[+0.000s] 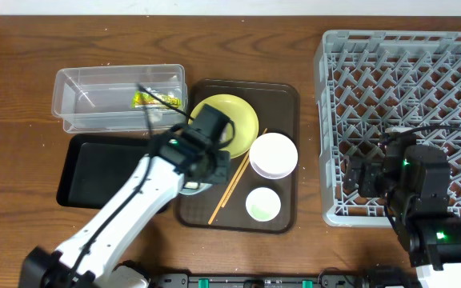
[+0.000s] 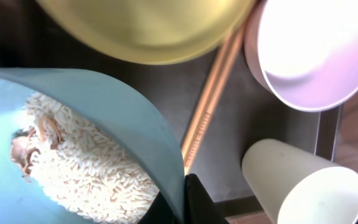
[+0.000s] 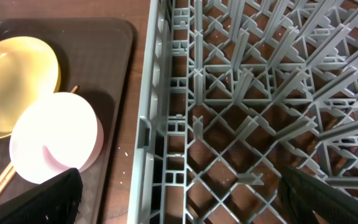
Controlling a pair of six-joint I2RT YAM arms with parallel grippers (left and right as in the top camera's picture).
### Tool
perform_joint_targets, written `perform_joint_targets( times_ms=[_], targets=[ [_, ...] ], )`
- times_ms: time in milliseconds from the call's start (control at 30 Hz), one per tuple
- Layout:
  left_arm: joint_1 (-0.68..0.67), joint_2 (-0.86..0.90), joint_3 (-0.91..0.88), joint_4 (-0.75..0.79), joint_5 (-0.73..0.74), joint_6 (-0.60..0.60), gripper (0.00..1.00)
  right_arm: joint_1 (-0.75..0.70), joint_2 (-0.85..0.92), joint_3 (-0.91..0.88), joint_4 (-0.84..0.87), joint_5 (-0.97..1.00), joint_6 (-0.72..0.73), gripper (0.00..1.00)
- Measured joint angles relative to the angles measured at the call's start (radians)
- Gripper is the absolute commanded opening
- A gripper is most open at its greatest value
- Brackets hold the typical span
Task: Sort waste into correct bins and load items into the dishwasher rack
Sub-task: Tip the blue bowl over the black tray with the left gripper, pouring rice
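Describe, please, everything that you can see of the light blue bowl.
The light blue bowl is round, smooth and matte, like plastic or glazed ceramic. It holds a heap of white rice with a few brownish scraps at one side. It is over the brown tray, near the yellow plate and beside the chopsticks. The left end effector is shut on its rim. From overhead the arm hides most of it.

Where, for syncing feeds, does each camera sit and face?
Overhead: above the table, looking straight down; left arm and right arm show.
Left wrist: low over the brown tray, facing the light blue bowl of rice; both fingers show.
Right wrist: above the dishwasher rack edge, looking down; both open fingers show.
Shared: both wrist views see yellow plate, white bowl.
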Motion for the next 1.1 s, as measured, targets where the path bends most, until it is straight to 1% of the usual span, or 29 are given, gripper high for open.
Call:
perform_joint_targets(
  times_ms=[100, 233, 400, 567, 800, 933, 1100],
  targets=[
    [0.098, -0.039, 0.0, -0.01, 0.023, 0.021, 0.06, 0.0, 0.0, 0.0, 0.0, 0.0, 0.0, 0.99],
    [0.268, -0.051, 0.0, -0.011, 0.122, 0.084, 0.06, 0.0, 0.0, 0.0, -0.002, 0.0, 0.0, 0.99],
    [0.494, -0.042, -0.001, -0.011, 0.302, 0.19, 0.06, 0.0, 0.0, 0.0, -0.008, 0.0, 0.0, 0.99],
    [0.662, 0.009, -0.007, -0.015, 0.495, 0.277, 0.06, 0.0, 0.0, 0.0, -0.008, 0.0, 0.0, 0.99],
    [0.813, 0.16, -0.015, -0.026, 0.742, 0.363, 0.06, 0.0, 0.0, 0.0, -0.009, 0.0, 0.0, 0.99],
    [0.885, 0.246, -0.016, -0.026, 0.866, 0.384, 0.06, 0.0, 0.0, 0.0, -0.013, 0.0, 0.0, 0.99],
    [0.964, 0.318, -0.016, -0.042, 0.977, 0.393, 0.06, 0.0, 0.0, 0.0, -0.014, 0.0, 0.0, 0.99]
  ],
)
